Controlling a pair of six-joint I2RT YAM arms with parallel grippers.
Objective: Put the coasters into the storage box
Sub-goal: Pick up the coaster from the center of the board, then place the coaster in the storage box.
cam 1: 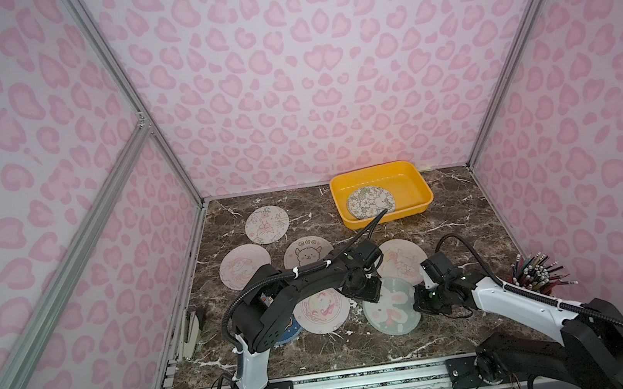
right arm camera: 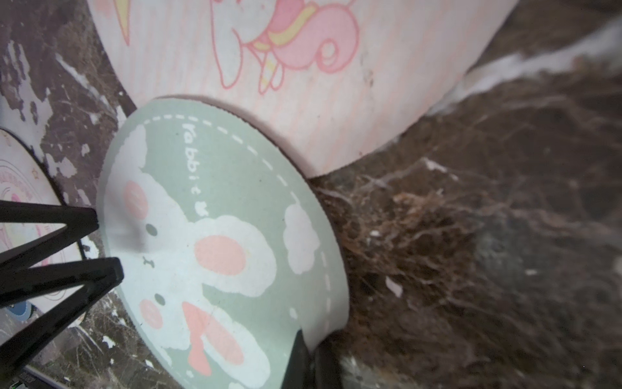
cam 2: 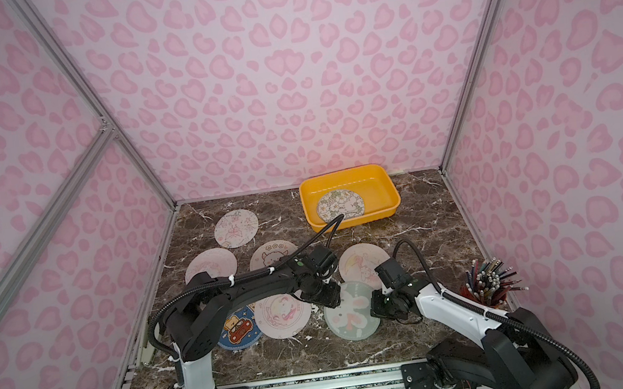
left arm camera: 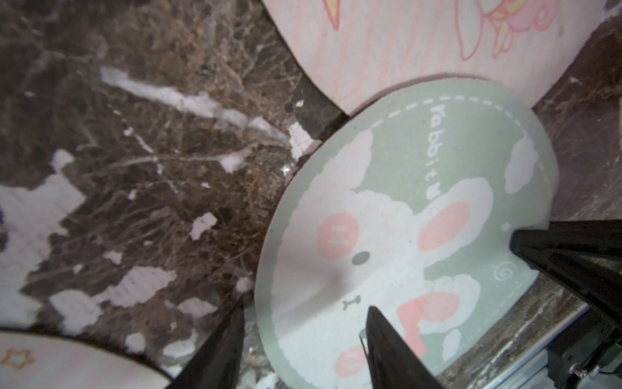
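The green rabbit coaster (cam 1: pixel 390 309) (left arm camera: pixel 404 208) (right arm camera: pixel 215 235) lies at the front middle, its far rim overlapping a pink unicorn coaster (cam 1: pixel 400 259). My right gripper (cam 1: pixel 418 306) (right arm camera: pixel 314 360) is shut on its right rim, which is lifted slightly. My left gripper (cam 1: pixel 369 299) (left arm camera: pixel 303 350) is open and straddles the opposite rim, one finger (left arm camera: pixel 387 347) over the print and one off the disc. The yellow storage box (cam 1: pixel 417 180) (cam 2: pixel 385 184) at the back holds a floral coaster (cam 1: pixel 369 202). Several more coasters lie to the left, including a blue-rimmed one (cam 2: pixel 235 328).
A red pencil cup (cam 1: pixel 539 282) full of pencils stands at the right wall. A pale stapler-like object (cam 1: pixel 189 333) lies at the left edge. The butterfly coaster (cam 1: pixel 267 225), the sheep coaster (cam 1: pixel 307 254) and a pink ringed coaster (cam 1: pixel 324 311) crowd the marble floor's left half.
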